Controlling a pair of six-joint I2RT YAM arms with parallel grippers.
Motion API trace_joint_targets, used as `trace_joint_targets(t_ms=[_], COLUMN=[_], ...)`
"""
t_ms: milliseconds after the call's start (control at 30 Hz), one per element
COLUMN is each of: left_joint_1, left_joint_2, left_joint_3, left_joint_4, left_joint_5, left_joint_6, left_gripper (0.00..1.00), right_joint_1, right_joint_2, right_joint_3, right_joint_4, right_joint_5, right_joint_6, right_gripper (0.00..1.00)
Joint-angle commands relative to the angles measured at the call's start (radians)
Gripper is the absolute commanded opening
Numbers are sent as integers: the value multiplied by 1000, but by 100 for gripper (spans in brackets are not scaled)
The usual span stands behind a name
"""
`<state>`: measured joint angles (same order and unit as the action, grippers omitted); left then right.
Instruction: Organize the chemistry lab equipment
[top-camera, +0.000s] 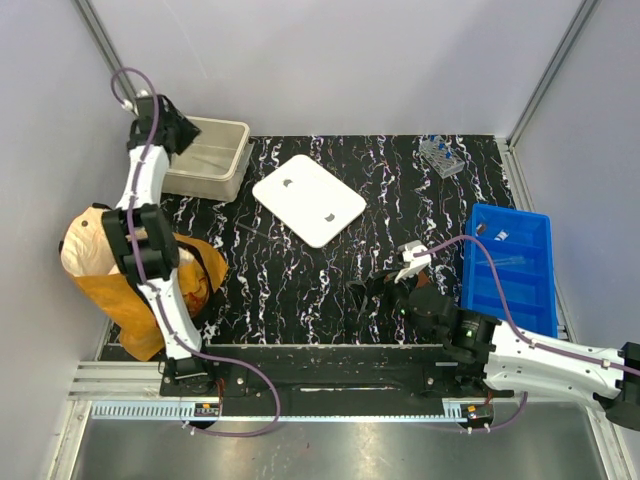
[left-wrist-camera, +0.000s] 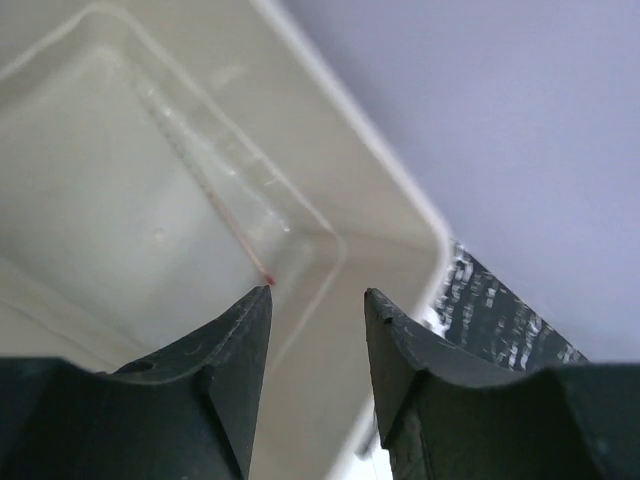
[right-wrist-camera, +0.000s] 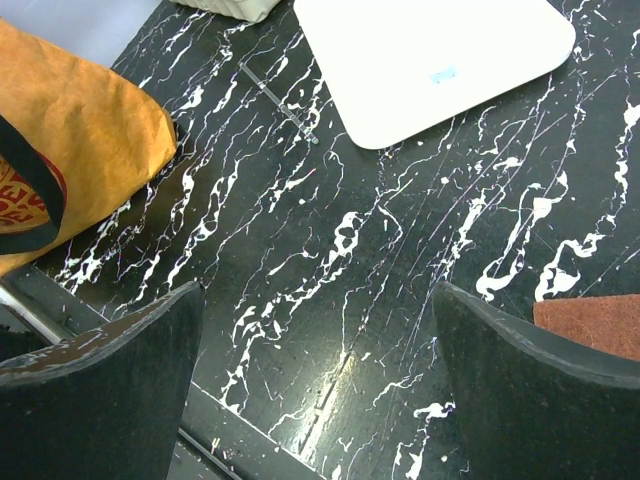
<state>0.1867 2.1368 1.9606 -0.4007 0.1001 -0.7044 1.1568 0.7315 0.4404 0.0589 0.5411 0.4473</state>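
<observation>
My left pincer (left-wrist-camera: 318, 305) is reaching out to the far left corner of the table and hangs over the beige tub (left-wrist-camera: 90, 210). Its two jaws stand partly apart, with a clear gap between them, and there is nothing in this gap. Under them, on the floor of the tub, lies a thin clear stick (left-wrist-camera: 222, 210) with a small red end. It lies diagonally, and the red end is just beside the tip of one finger in my wrist view. I cannot tell if the finger touches it.

My right pincer (right-wrist-camera: 318, 300) is well above the black marbled table (right-wrist-camera: 400, 220), near the front edge and right of the middle. The jaws are spread wide and they hold nothing. Ahead of it a thin rod (right-wrist-camera: 280, 100) lies flat on the table, between the paper bag (right-wrist-camera: 70, 130) and the white lid (right-wrist-camera: 430, 60), close to the corner of the lid but apart from it.

The clear tube rack (top-camera: 441, 156), with small blue pieces on it, is at the far right of the table. The blue tray (top-camera: 520, 300) is at the right edge, just beside my right arm. Some clear thin things lie inside it, too small for me to name.
</observation>
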Motion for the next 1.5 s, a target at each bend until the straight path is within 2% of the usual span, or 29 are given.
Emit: trace_joint_targets(t_ms=[0,133,367,433,567,700,867,1067,1367,1467], left_joint_1=[-19,-41,-137,-182,-285,-342,-401,-513,-521,-521], left_joint_2=[-260,-424,-722,-794,-943,-1090,-1031,-928,-749,-701], left_joint_3=[6,-77,-328,-412,-607,-842,-914,-890,-842,-815], left_joint_4=[4,-33,-93,-110,-119,-84,-108,-92,-93,-160], left_joint_5=[36,13,-95,-151,-166,-188,-192,-327,-424,-508], left_joint_6=[115,187,256,253,198,138,108,-19,-374,-513], left_gripper=[47,50,52,52,54,59,59,61,60,60], right_joint_1=[3,3,3,3,3,3,3,3,3,3], right_joint_2=[-3,-3,-17,-26,-49,-72,-93,-84,-113,-126], right_joint_3=[58,76,97,93,74,60,32,34,35,38], right_joint_4=[-42,-125,-223,-225,-220,-228,-209,-195,-220,-234], right_joint_5=[36,75,73,53,0,-15,-17,-18,-18,-12], right_joint_6=[-10,16,76,90,119,134,146,148,157,157], right_gripper=[100,100,100,100,98,96,96,95,93,93])
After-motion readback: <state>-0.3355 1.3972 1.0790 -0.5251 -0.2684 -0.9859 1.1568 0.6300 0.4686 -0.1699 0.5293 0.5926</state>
